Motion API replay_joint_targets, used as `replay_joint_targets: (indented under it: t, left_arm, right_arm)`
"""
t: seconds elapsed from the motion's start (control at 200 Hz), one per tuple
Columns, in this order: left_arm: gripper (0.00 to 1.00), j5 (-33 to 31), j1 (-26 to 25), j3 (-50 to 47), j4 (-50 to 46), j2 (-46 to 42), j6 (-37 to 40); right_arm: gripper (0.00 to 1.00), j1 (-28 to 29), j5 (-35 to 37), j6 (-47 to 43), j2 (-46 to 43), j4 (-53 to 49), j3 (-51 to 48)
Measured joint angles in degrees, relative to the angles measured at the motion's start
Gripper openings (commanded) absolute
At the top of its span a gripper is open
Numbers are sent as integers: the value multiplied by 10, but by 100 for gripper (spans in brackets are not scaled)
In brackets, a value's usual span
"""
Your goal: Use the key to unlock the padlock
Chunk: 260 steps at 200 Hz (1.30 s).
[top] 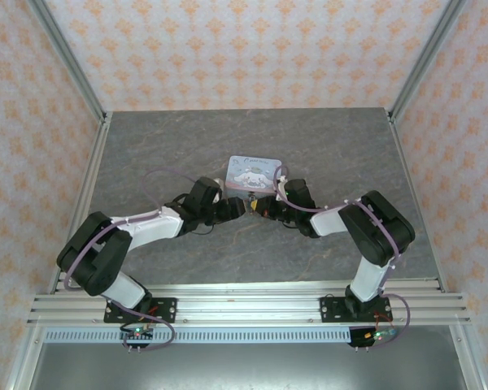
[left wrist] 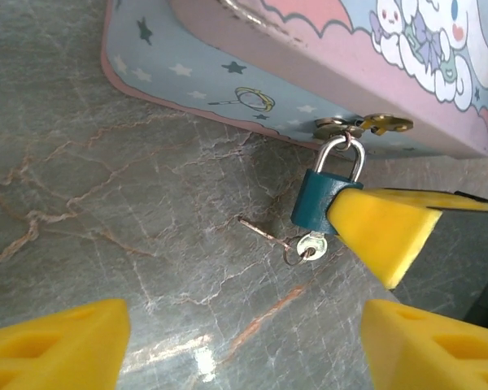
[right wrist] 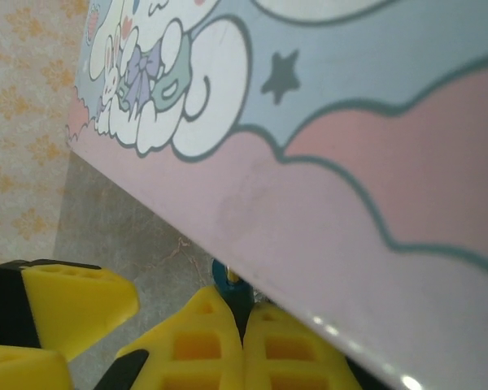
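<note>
The fingers (left wrist: 57,345) of the left gripper (left wrist: 246,318) stand wide apart over bare table (left wrist: 106,203), holding nothing. The fingers (right wrist: 203,349) of the right gripper (right wrist: 244,305) are pressed together, with an edge of the padlock (left wrist: 315,199) nipped at their tips; in the left wrist view one of these yellow fingers covers the padlock's corner at about 4 o'clock.

The lid of the pastel tin (left wrist: 228,73) bears a white long-eared cartoon dog on a cloud, with stars and pink waves. In the top view a line of script runs along the lid's far edge, too small to read. No lettering can be made out on the padlock.

The padlock hangs at the tin's near side, in front of the tin where the two grippers meet. Its silver shackle passes through the brassy hasp (left wrist: 366,124). In the left wrist view its long axis runs from the shackle at about 1 o'clock to the teal body's lower end at about 7 o'clock. The key (left wrist: 309,246), on a small ring, sits in the keyhole at that lower end, and a thin shaft points from it toward 10 o'clock.
</note>
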Motion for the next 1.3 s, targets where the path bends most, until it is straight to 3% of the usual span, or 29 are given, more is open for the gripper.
replay_joint_targets:
  t: [0.145, 0.746, 1.301]
  left_arm:
    - [58, 22, 0, -30, 61, 17, -1]
    - [39, 65, 0, -81, 301, 89, -66]
    - [36, 69, 0, -96, 370, 128, -97]
  right_arm:
    - [0, -1, -12, 33, 5, 16, -6]
    - [0, -2, -39, 101, 17, 69, -21]
    - [0, -2, -48, 133, 24, 88, -24]
